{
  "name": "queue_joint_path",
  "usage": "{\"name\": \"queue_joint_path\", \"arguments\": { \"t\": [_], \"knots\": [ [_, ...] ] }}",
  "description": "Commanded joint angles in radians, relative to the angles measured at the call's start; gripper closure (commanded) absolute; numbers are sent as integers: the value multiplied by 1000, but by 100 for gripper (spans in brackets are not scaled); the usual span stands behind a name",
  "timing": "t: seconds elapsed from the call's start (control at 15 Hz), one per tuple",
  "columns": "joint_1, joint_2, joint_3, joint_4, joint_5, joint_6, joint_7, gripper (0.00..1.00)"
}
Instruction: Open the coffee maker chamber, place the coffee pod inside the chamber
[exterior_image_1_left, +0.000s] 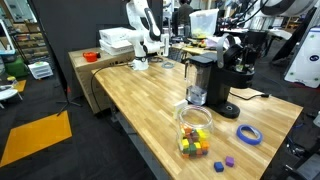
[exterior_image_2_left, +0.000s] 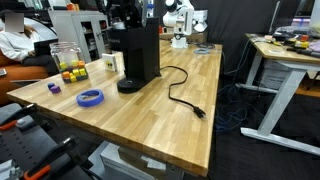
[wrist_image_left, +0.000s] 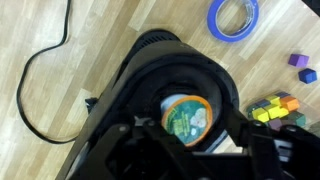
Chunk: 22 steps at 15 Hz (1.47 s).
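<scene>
In the wrist view I look straight down on the black coffee maker (wrist_image_left: 165, 75). Its chamber (wrist_image_left: 215, 90) shows as a round dark opening. The coffee pod (wrist_image_left: 187, 115), with a green lid and an orange rim, lies slightly tilted inside that opening. My gripper (wrist_image_left: 190, 130) hangs right above it, open, with a dark finger on each side of the pod and a gap showing on the pod's right. In both exterior views the arm partly covers the top of the coffee maker (exterior_image_1_left: 205, 85) (exterior_image_2_left: 135, 55), so the pod is hard to see there.
A clear jar of coloured cubes (exterior_image_1_left: 195, 130) (exterior_image_2_left: 68, 62) stands beside the machine, with loose cubes (wrist_image_left: 303, 65) near it. A blue tape roll (exterior_image_1_left: 249, 134) (exterior_image_2_left: 90, 97) (wrist_image_left: 233, 15) lies on the wooden table (exterior_image_1_left: 130, 95). The black power cord (exterior_image_2_left: 180, 90) (wrist_image_left: 45, 70) trails across it.
</scene>
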Motion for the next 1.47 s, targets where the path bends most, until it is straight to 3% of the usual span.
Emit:
{"name": "queue_joint_path", "arguments": {
  "t": [0.0, 0.07, 0.67, 1.4],
  "knots": [
    [-16, 13, 14, 24, 20, -31, -7, 5],
    [-16, 12, 15, 23, 20, -31, -6, 0],
    [-11, -30, 20, -2, 10, 0, 1, 0],
    [47, -302, 55, -168, -10, -6, 167, 0]
  ]
}}
